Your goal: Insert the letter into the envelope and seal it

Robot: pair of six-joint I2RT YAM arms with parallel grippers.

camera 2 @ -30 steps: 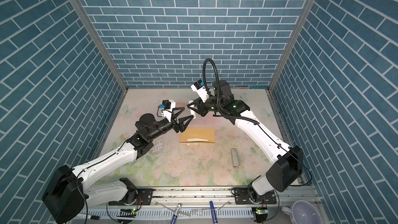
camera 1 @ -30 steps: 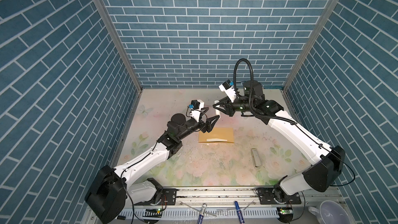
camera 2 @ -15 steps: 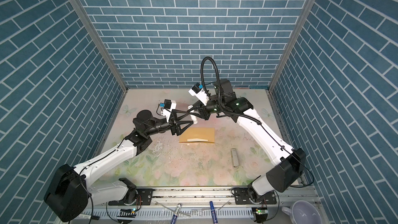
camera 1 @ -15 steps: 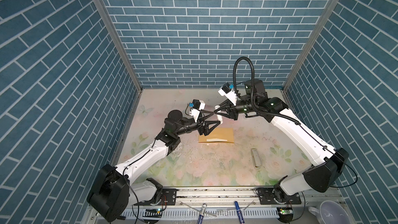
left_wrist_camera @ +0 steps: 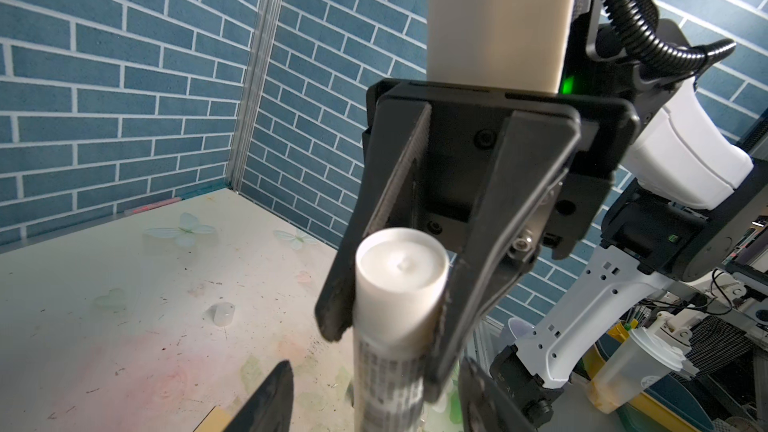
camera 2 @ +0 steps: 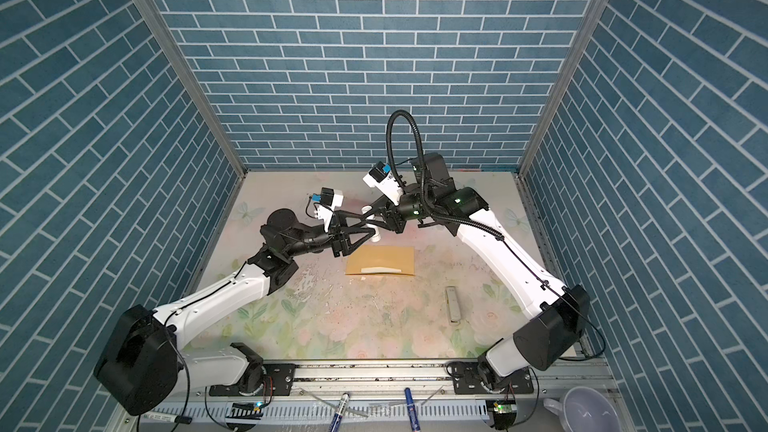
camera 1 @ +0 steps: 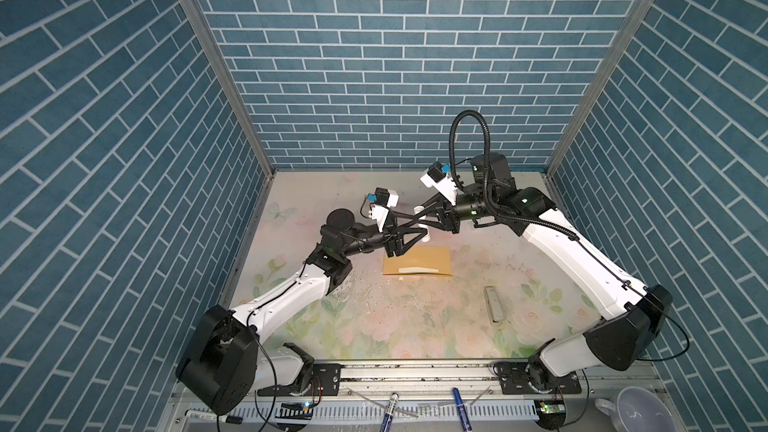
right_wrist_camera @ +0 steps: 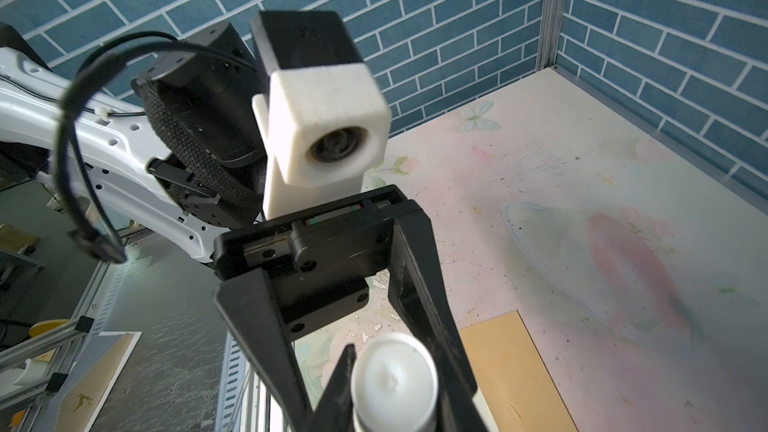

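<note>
The envelope (camera 1: 428, 259) is lying flat at mid-bench as the left end effector (camera 1: 424, 228), apart from its partner a second ago, is now closing in. Its fingers are partly open and straddling the one white tube (left_wrist_camera: 399, 280), which the right end effector (left_wrist_camera: 386, 342) is clamping in the air near the envelope's far edge. One scuffed, floral-printed bench (camera 1: 415, 334) is sitting inside three blue brick-patterned walls (camera 1: 395, 56). One grey bar (camera 1: 493, 304), three markers (camera 1: 390, 407) and one cup (camera 1: 640, 409) are also showing.

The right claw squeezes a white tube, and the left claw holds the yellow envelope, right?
Not quite: the envelope lies flat on the table, in no claw, as both top views show. The right gripper does squeeze the white tube.
</note>
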